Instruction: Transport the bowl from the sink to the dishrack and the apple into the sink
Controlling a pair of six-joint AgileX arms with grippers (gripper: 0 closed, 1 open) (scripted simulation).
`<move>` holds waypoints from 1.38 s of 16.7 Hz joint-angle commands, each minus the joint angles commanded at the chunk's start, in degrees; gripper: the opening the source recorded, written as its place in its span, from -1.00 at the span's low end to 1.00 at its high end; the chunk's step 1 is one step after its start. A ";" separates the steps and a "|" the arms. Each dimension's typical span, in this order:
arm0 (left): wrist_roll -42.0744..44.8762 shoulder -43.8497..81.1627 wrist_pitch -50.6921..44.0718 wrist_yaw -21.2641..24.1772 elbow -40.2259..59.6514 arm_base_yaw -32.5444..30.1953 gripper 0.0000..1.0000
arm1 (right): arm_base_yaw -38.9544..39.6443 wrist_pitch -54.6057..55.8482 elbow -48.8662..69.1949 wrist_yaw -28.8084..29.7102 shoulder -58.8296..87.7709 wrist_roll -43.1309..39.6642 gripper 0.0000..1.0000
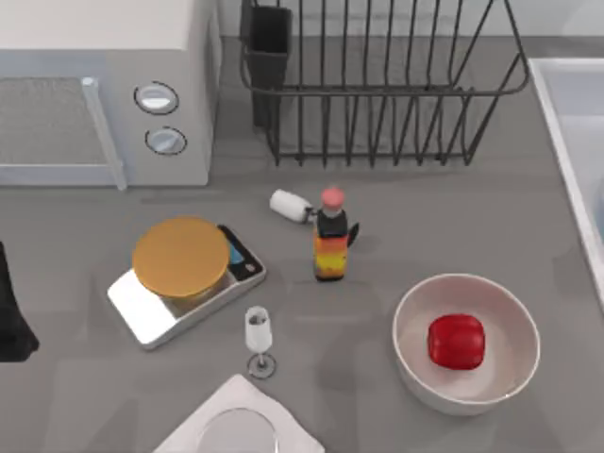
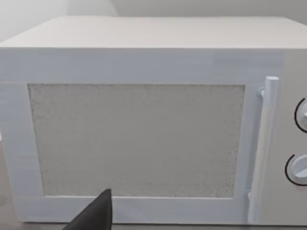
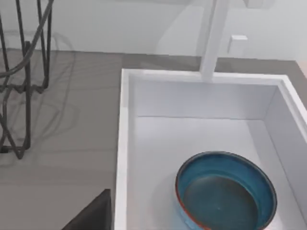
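Left hand [image 2: 96, 215]: parked at bench's left edge, facing microwave [image 2: 144, 120]; finger state indeterminable. Right hand [image 3: 93, 214]: above sink [image 3: 125, 143] rim; finger state indeterminable. Bowl [image 3: 225, 190]: upright in sink, mouth up. Apple [image 1: 458, 341]: inside white bowl [image 1: 415, 363], front right. Dishrack [image 1: 377, 85]: rear centre.

no readable text, bottle [image 1: 330, 243] label only colour bands
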 joint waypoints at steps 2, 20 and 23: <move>0.00 0.00 0.00 0.00 0.00 0.00 1.00 | -1.66 -5.33 9.96 -0.11 10.89 -1.52 1.00; 0.00 0.00 0.00 0.00 0.00 0.00 1.00 | -15.96 -51.95 97.03 -1.19 106.12 -14.97 1.00; 0.00 0.00 0.00 0.00 0.00 0.00 1.00 | -16.86 -54.89 102.59 -1.26 112.30 -15.84 1.00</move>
